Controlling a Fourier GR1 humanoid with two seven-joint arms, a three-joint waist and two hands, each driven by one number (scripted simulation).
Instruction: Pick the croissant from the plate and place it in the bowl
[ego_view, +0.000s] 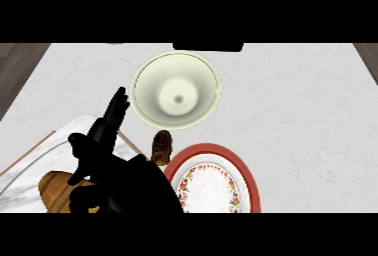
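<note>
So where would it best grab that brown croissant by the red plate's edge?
Probably across its middle, coming down from above. The croissant lies lengthwise, one end toward the bowl, so thumb and fingers could close on its two long sides. Its lower end meets the right hand, and the rim of the plate sits just beside it.

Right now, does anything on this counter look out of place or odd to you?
One thing: the croissant is not in the middle of the red-rimmed plate. It sits at the plate's upper-left rim, seemingly mostly off it, beside the right hand. The bowl stands upright, and nothing looks spilled.
</note>
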